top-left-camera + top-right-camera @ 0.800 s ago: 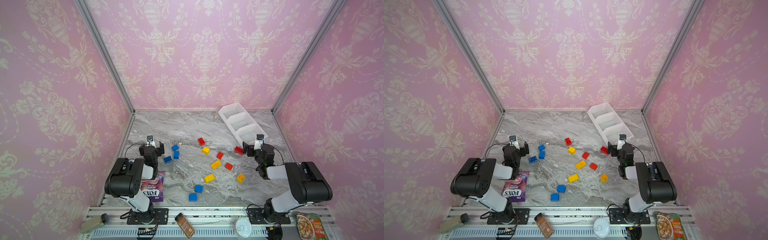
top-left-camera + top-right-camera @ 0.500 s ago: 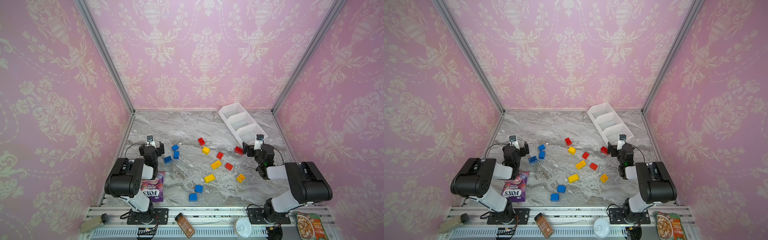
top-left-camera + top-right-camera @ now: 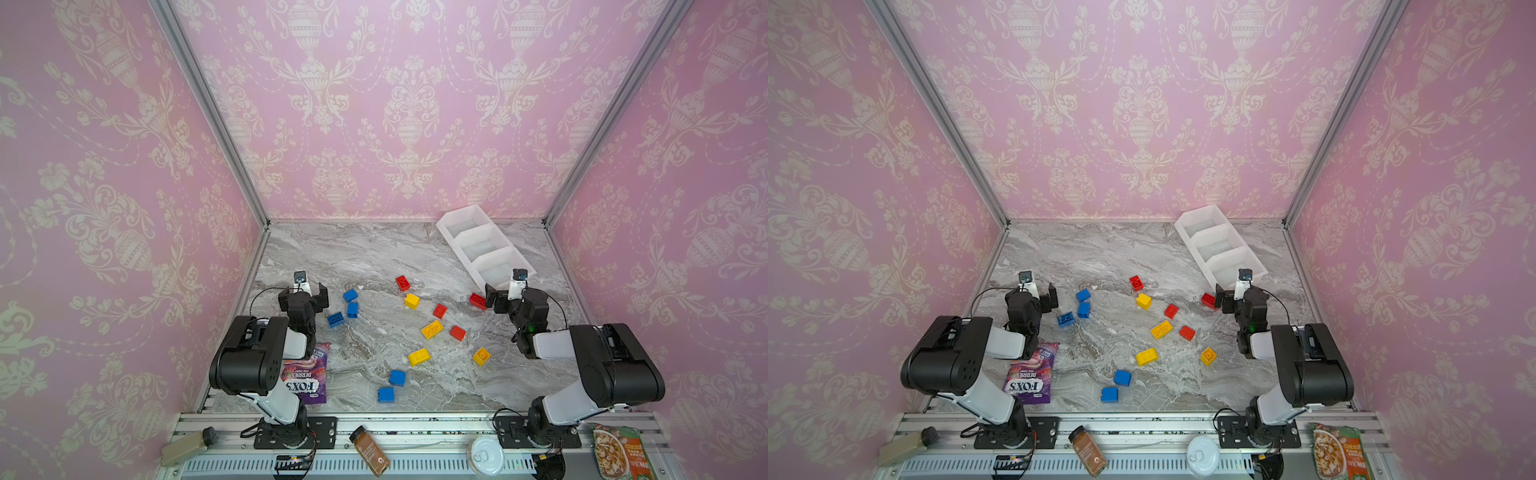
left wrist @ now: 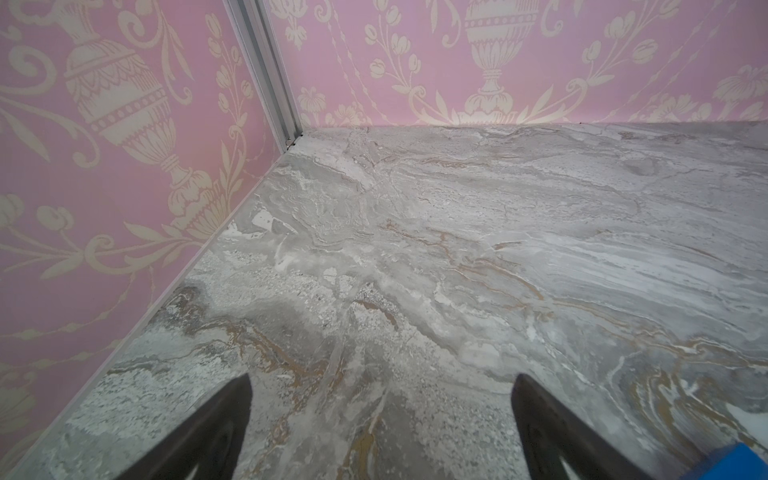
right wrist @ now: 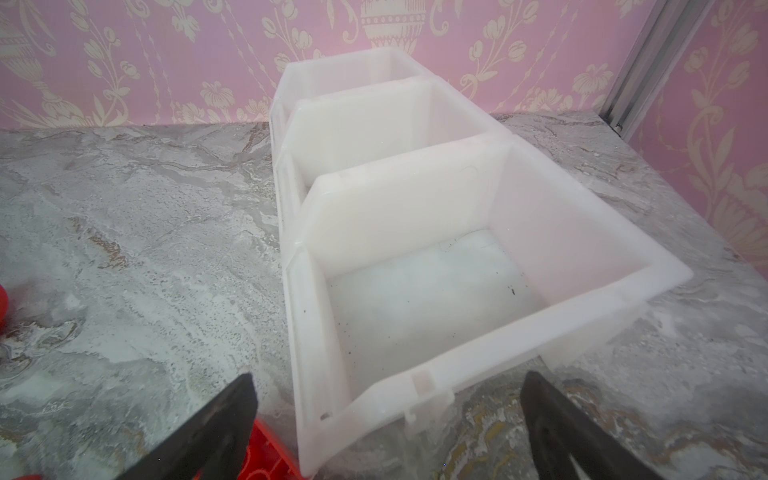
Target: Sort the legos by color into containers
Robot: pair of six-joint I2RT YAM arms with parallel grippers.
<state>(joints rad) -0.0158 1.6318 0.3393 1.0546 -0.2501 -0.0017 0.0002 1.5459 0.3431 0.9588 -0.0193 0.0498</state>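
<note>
**Both grippers gaping, bricks lying loose on the marble**

The left gripper (image 3: 303, 294) is sitting low near the left wall, its jaws standing as wide apart as they go and gripping nothing; in the left wrist view its fingers (image 4: 216, 424) are framing only bare table (image 4: 457, 249); three blue bricks (image 3: 353, 309) are lying just beside it, toward the middle. The right gripper (image 3: 505, 293) is gaping just as wide and carrying nothing; it is pointing at the near end of the containers (image 3: 476, 231), which are running diagonally away to the back left; a red brick (image 3: 477, 300) is lying just beside one of its fingers, close to the nearest bin's corner. The legos (image 3: 432, 330) are lying scattered over the middle of the table, red and yellow ones mixing between the arms, two blue ones nearer the front edge; every brick in view is sitting outside the bins. A purple candy pouch (image 3: 305, 374) is lying under the left arm.
</note>
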